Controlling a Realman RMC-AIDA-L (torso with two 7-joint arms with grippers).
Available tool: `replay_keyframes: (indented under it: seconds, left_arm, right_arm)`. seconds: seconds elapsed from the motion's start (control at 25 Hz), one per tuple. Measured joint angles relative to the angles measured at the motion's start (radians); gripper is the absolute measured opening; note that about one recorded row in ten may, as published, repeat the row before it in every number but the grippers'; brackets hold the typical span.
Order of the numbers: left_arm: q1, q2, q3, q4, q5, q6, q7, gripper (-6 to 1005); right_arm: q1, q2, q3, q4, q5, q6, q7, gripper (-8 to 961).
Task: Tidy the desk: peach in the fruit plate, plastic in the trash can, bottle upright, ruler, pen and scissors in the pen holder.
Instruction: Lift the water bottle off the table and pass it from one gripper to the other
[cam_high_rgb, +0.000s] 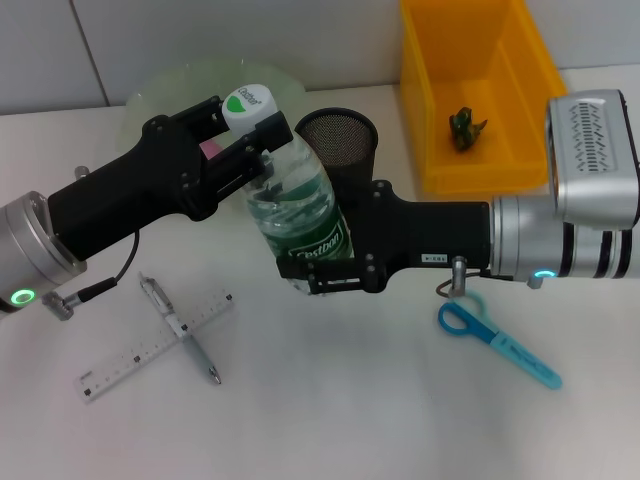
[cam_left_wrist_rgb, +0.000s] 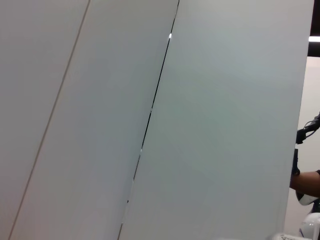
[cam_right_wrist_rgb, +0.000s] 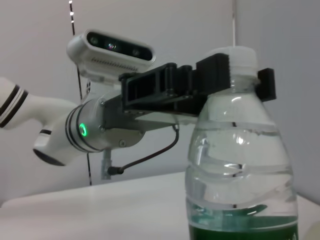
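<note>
Both the left gripper (cam_high_rgb: 243, 150), pinching the neck, and the right gripper (cam_high_rgb: 318, 270), clamped on the body, hold the water bottle (cam_high_rgb: 295, 210) upright, plastic scrap (cam_high_rgb: 466, 127) lies in the yellow bin (cam_high_rgb: 425, 150), while ruler (cam_high_rgb: 150, 346), pen (cam_high_rgb: 182, 330) and scissors (cam_high_rgb: 495, 343) wait on the desk.

White table (cam_high_rgb: 330, 420) bearing ruler (cam_high_rgb: 150, 347) and pen (cam_high_rgb: 183, 329) near left, scissors (cam_high_rgb: 497, 343) near right, yellow bin (cam_high_rgb: 478, 95) far right.

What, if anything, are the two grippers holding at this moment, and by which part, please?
Both hold the clear plastic water bottle with the green label: the left gripper clamps its neck just under the white cap, and the right gripper grips its lower body at the label.
</note>
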Motion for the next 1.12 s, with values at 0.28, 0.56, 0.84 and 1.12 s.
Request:
replay_keyframes:
  seconds: [0.28,0.56,0.84,1.12]
  left_arm:
    - [0.002,0.002,-0.004,0.002,0.001,-0.002,0.0,447]
    - [0.002,0.002,-0.006,0.006,0.001,-0.003,-0.004,448]
    - [0.002,0.002,-0.001,0.007,-0.001,-0.003,-0.002,446]
    - [0.002,0.003,-0.002,0.008,-0.004,-0.003,-0.002,443]
  right_arm:
    - [-0.015,-0.002,-0.007,-0.051,-0.026,-0.001,0.045,754]
    - [-0.016,-0.003,-0.007,-0.07,-0.049,-0.001,0.071,747]
    - [-0.017,-0.003,-0.008,-0.073,-0.052,0.01,0.074,739]
    - [-0.017,-0.003,-0.008,-0.074,-0.061,0.017,0.076,732]
